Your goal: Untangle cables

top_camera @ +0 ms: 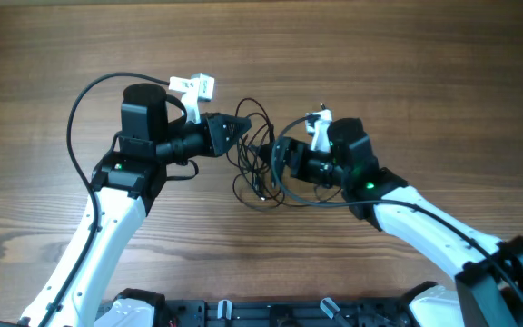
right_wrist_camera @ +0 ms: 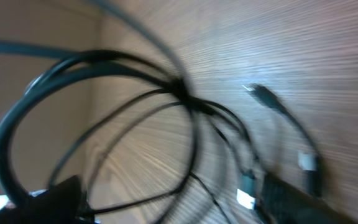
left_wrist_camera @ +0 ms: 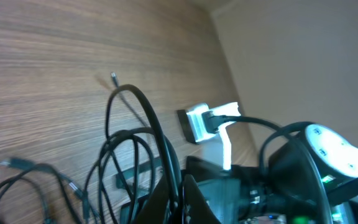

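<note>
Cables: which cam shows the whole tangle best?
Overhead. The cables are all in frame, between the left gripper and right gripper. Left wrist shows only some loops and a few plug tips close up; right wrist is blurred, with loops cut off by the frame.

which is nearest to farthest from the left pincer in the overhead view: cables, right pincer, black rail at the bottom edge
From the left pincer:
1. cables, at its tips, mid-table
2. right pincer, across the tangle
3. black rail, far off at the bottom edge
</note>
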